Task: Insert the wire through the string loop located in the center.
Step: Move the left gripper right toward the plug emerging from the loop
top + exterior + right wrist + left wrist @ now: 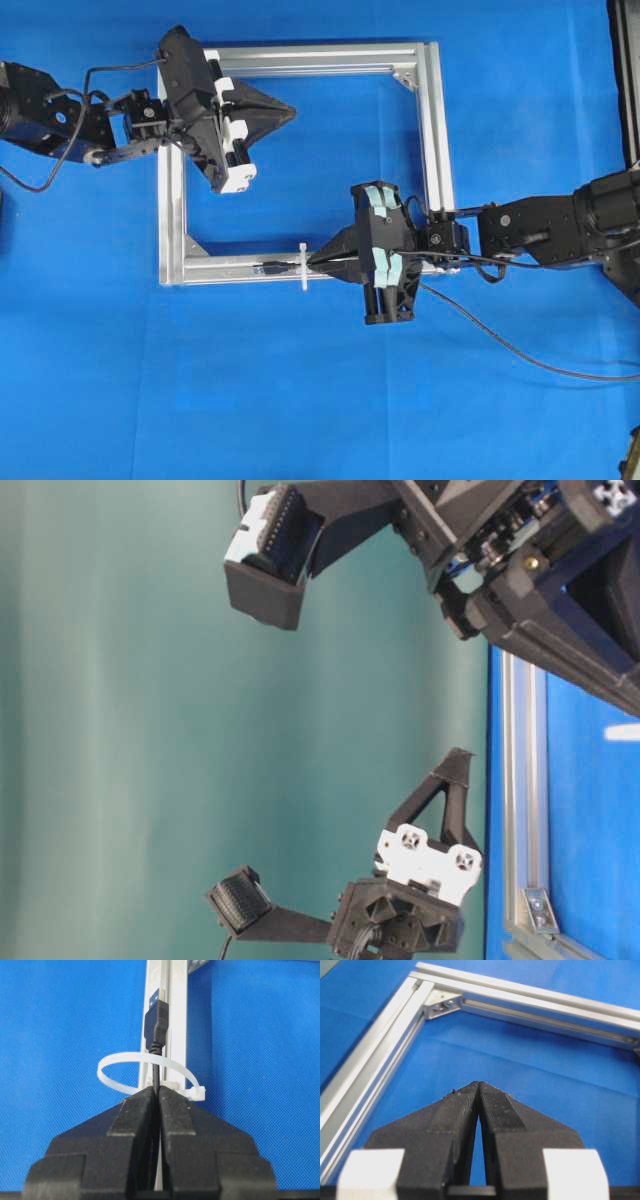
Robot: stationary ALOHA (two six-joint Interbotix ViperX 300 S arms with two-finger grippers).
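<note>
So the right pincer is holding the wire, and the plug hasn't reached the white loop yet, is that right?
Not quite. The right pincer does hold the wire, but the plug has already passed through the white loop and sits beyond it over the aluminium bar. The right wrist view shows this.

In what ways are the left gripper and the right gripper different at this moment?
The left gripper is shut on nothing, while the right gripper is shut on the wire. The left one hangs over the frame's blue interior; the right one sits at the cable-tie loop on the bar. Both are closed.
</note>
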